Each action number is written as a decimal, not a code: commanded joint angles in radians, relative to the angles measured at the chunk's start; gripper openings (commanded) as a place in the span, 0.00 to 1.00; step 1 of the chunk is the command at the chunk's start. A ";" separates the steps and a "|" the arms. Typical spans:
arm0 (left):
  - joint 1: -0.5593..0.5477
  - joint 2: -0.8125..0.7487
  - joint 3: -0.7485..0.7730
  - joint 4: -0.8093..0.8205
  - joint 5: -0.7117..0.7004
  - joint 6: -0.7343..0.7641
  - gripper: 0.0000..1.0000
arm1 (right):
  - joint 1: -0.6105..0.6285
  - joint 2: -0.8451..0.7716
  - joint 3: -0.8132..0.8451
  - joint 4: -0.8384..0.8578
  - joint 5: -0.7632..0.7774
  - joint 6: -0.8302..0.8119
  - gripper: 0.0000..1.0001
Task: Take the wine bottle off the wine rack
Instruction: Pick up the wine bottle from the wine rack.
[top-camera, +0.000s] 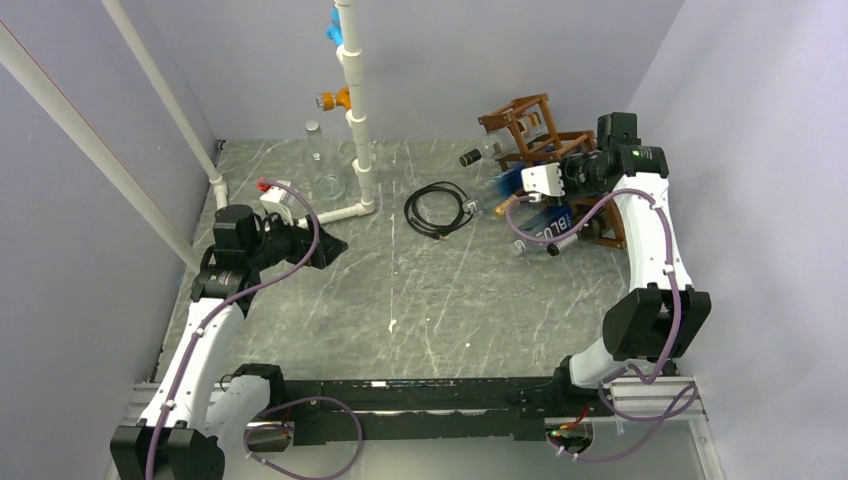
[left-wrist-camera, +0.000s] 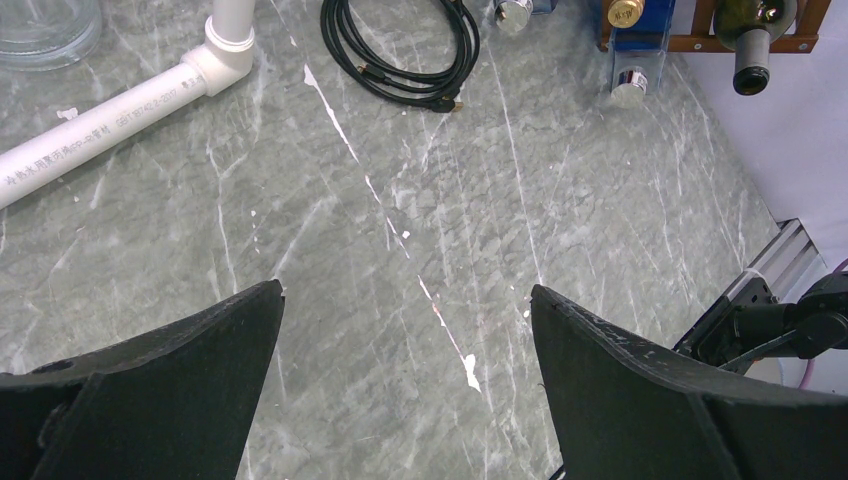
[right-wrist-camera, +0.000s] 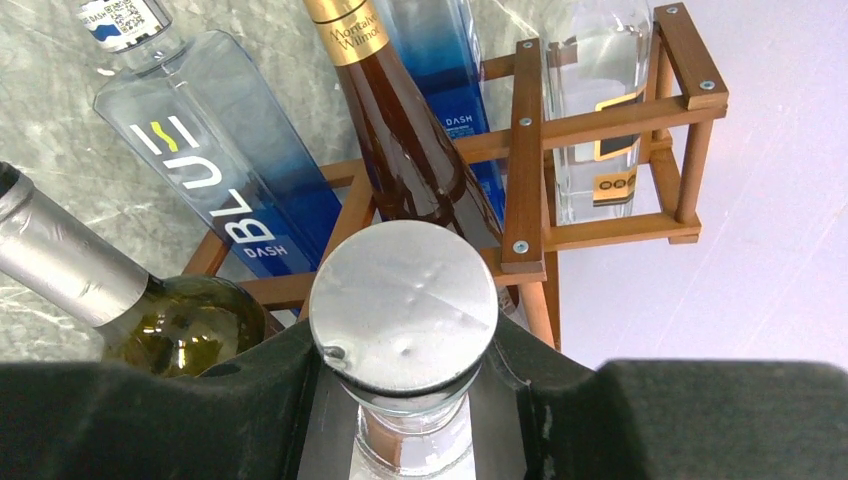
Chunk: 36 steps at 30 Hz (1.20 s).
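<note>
The right tool (right-wrist-camera: 405, 390) clamps the silver-capped bottle (right-wrist-camera: 403, 290) by its neck at the wine rack's (right-wrist-camera: 525, 150) front, apparently to draw it out lengthwise, while the left tool (left-wrist-camera: 405, 295) gapes wide, well away from the rack.

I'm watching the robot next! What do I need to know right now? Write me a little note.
Left gripper: open, holding nothing, over bare table, away from the rack.
Right gripper: shut on the neck of the silver-capped bottle, right at the wine rack.
Nearby at the rack: blue bottle, brown bottle, clear bottle, foil-necked bottle.
Done: the bottle is gripped. Its body is hidden, so I cannot tell if it has left the rack.
Left: probably pull it clear without bumping its neighbours, then set it on the table.
</note>
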 joint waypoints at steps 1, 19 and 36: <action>0.003 -0.013 0.014 0.026 0.010 0.022 0.99 | -0.010 -0.046 0.073 0.076 -0.035 -0.012 0.00; 0.003 -0.011 0.014 0.026 0.008 0.021 1.00 | -0.010 -0.043 0.140 0.122 -0.042 0.052 0.00; 0.003 -0.011 0.014 0.027 0.008 0.021 0.99 | -0.019 -0.049 0.164 0.191 -0.089 0.231 0.00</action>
